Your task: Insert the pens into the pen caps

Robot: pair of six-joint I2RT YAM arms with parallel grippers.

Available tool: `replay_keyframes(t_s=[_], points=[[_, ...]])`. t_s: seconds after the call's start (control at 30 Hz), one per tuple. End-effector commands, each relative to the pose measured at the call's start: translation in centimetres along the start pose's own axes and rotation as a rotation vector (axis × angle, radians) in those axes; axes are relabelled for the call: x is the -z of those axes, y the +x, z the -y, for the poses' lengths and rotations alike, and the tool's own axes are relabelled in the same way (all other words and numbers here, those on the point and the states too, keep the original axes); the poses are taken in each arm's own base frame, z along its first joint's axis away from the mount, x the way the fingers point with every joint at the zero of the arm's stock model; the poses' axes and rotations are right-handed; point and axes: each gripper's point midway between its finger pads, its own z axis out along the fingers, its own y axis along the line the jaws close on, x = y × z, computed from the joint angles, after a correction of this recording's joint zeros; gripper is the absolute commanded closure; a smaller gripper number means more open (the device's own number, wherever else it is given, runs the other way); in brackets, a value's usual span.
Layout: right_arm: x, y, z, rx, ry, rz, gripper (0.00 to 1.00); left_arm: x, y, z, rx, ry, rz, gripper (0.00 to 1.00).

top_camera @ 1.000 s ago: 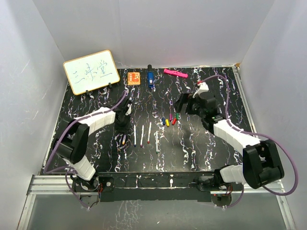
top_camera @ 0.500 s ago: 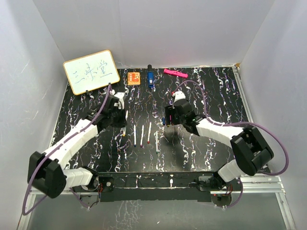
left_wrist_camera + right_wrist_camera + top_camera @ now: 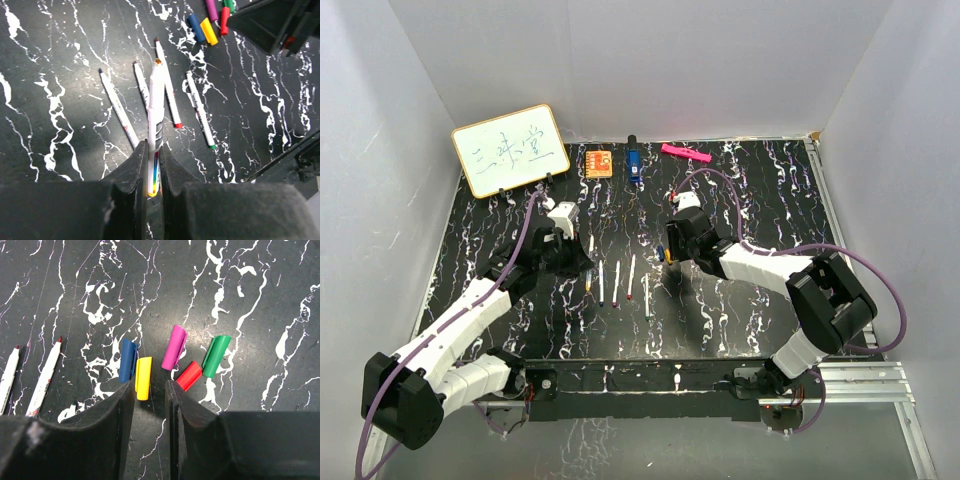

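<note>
Right wrist view: right jaws, partly open, straddle the yellow cap (image 3: 143,376); the blue cap (image 3: 128,360) touching it could get pinched too. Left jaws clamp a pen (image 3: 154,115).

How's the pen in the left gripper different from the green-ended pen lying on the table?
The thin white pen with the yellow end is clamped between the left gripper's closed fingers; the thin white pen with the green end lies loose on the black marbled table, untouched. The end colours differ: yellow on the held pen, green on the lying one. Both are uncapped with slim white barrels.
</note>
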Motion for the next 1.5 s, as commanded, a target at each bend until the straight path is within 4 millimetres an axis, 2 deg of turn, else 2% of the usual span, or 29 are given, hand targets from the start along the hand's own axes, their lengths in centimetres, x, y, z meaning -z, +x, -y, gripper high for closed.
replay_keyframes(t_s=[0.0, 0.27, 0.53, 1.47], points=[[-0.4, -2.7, -1.2, -0.012, -0.015, 0.067, 0.72, 0.3, -0.6, 2.0, -0.005, 0.107, 0.044, 1.0], [-1.0, -1.9, -1.7, 0.002, -0.027, 0.04, 0.68, 0.0, -0.1, 1.9, 0.008, 0.108, 0.032, 1.0], [-1.9, -1.7, -2.2, 0.01, -0.032, 0.023, 0.69, -0.1, 0.2, 1.7, 0.009, 0.103, 0.026, 1.0], [-3.5, 1.0, -1.1, 0.037, 0.03, -0.055, 0.7, -0.5, 1.0, 1.6, 0.021, 0.109, 0.006, 1.0]])
